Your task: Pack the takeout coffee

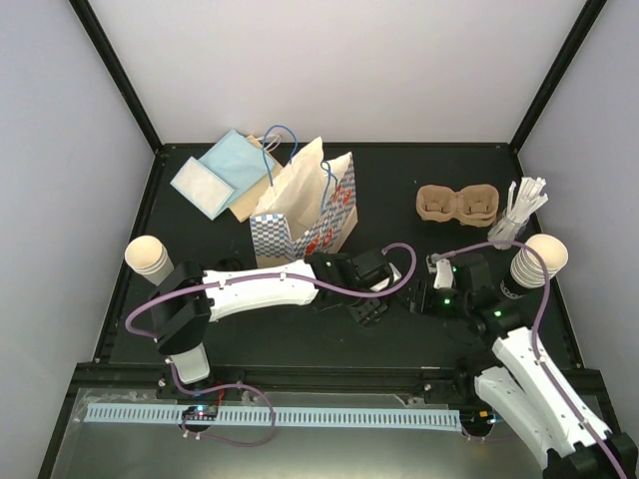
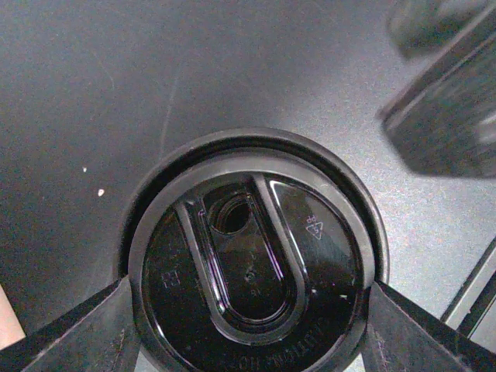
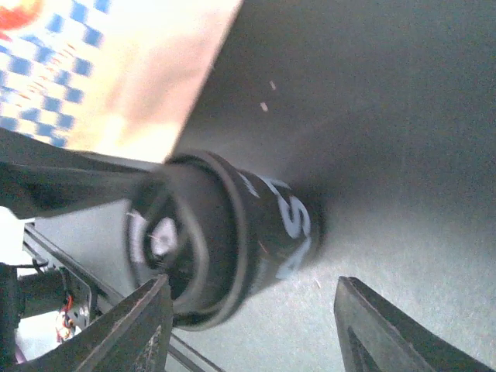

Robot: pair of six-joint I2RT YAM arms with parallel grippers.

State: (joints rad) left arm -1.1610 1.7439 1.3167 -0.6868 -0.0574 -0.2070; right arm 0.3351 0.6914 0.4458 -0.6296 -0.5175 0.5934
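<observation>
Left gripper (image 1: 371, 307): fingers (image 2: 85, 333) are clamped on a lid (image 2: 249, 260), one on each side of the rim. The lid is glossy black moulded plastic, round, with a raised oval rib around a sip hole, embossed text and a recycling mark. It sits mid-table, just above the matte black table (image 1: 260, 334), whose surface looks finely grained with a few pale specks.

Right gripper (image 3: 252, 283): fingers are spread apart with nothing pinched. Its view is motion-blurred. Just past the tips there's a black round part (image 3: 232, 232), cylindrical with a flared rim and white lettering on the side. It's a cup. The right finger is apart from it; for the left finger, contact is unclear.

From the top view, the two grippers are close together at table centre, the right one just to the right of the left.

Other task items:
- cup tray (image 1: 457, 204): brown moulded pulp with a rough look and two round wells, sitting at back right with both wells empty.
- left cup stack (image 1: 148, 256): cream-tan paper cups, nested, at the left edge.
- right cup stack (image 1: 539, 261): same cups with a dark printed band low down, at the right edge beside the right arm.
- bag (image 1: 305, 215): paper, blue-checked with red circles, back centre, standing with its top gaping.

Not task items:
- flat pale-blue packets (image 1: 215, 175): behind and left of the bag.
- stir sticks (image 1: 519, 215): white and thin, bunched upright just right of the tray.
</observation>
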